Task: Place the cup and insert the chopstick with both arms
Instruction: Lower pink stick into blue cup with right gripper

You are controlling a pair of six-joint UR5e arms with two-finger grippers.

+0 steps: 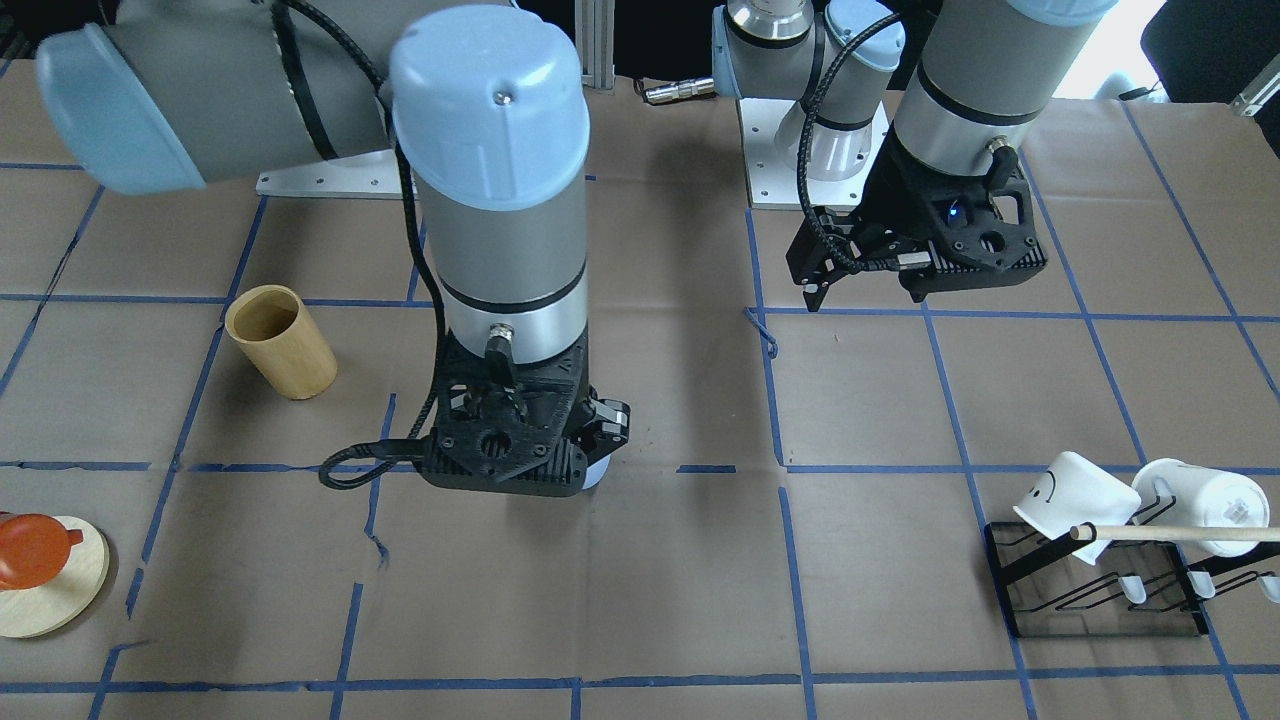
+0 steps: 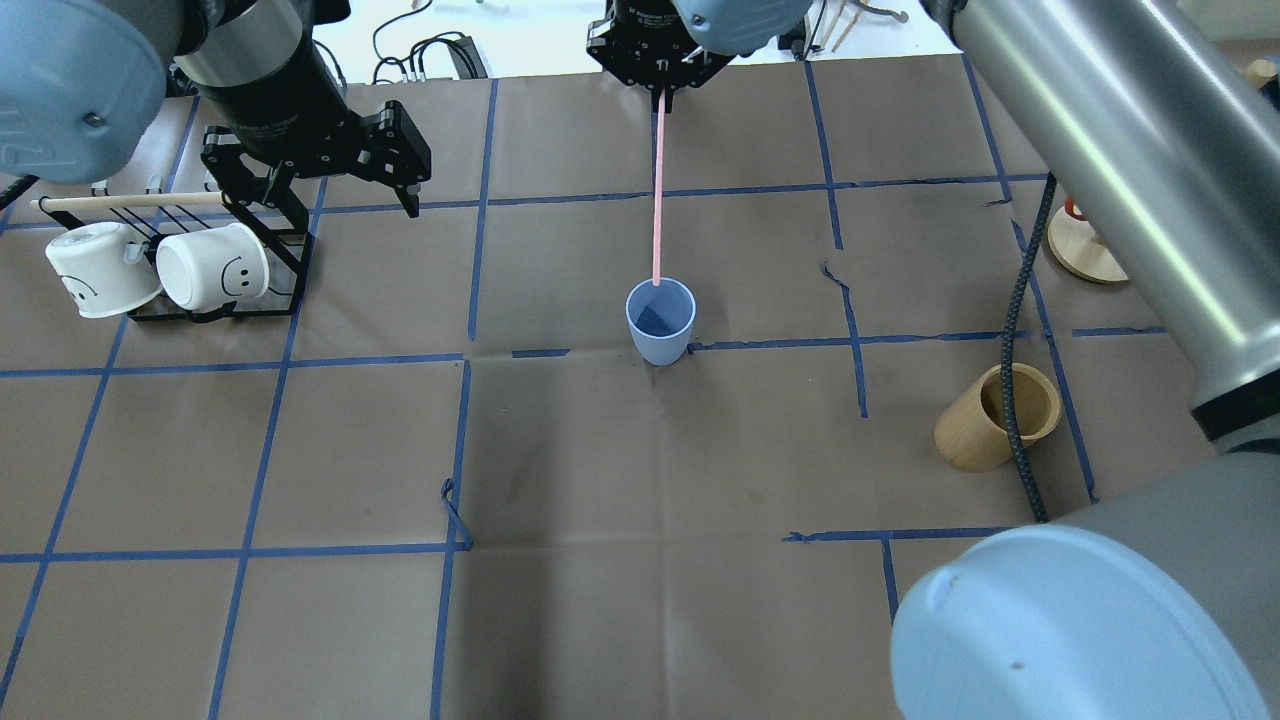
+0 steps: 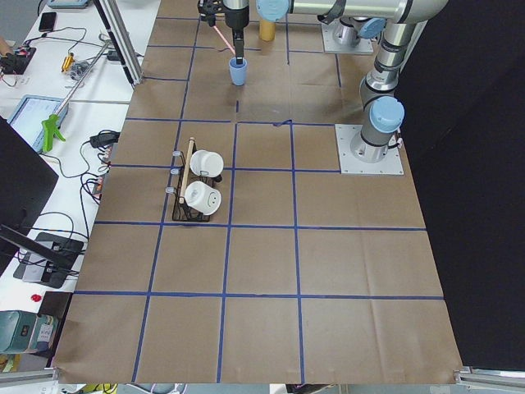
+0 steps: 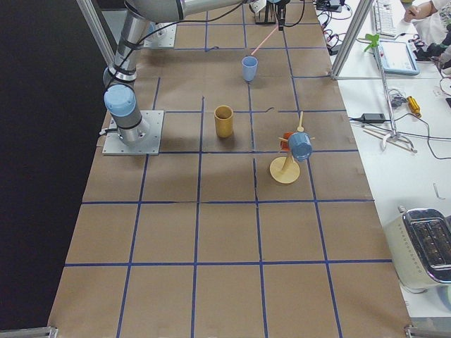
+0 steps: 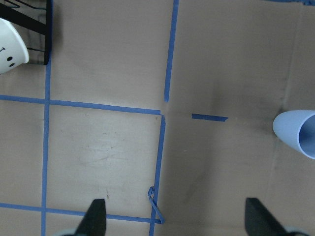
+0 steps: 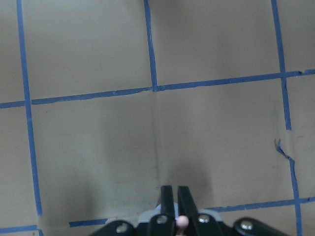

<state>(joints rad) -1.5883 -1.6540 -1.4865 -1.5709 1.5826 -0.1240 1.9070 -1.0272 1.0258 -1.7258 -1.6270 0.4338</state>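
The pale blue cup (image 2: 660,322) stands upright near the table's middle, and part of it shows at the right edge of the left wrist view (image 5: 297,135). My right gripper (image 2: 662,92) is shut on the upper end of the pale pink chopstick (image 2: 657,190). The stick slants down, and its lower end is at the cup's mouth. In the right wrist view the fingers (image 6: 167,196) pinch the stick's pink end (image 6: 182,221). In the front view my right wrist hides most of the cup (image 1: 600,472). My left gripper (image 2: 320,200) is open and empty beside the mug rack, well away from the cup.
A black rack (image 2: 290,250) holds two white mugs (image 2: 210,268) under a wooden dowel (image 2: 130,201) at the left. A tan bamboo cylinder (image 2: 995,415) stands on the right, with the right arm's cable (image 2: 1020,330) hanging over it. A round wooden stand (image 2: 1080,250) is at the far right.
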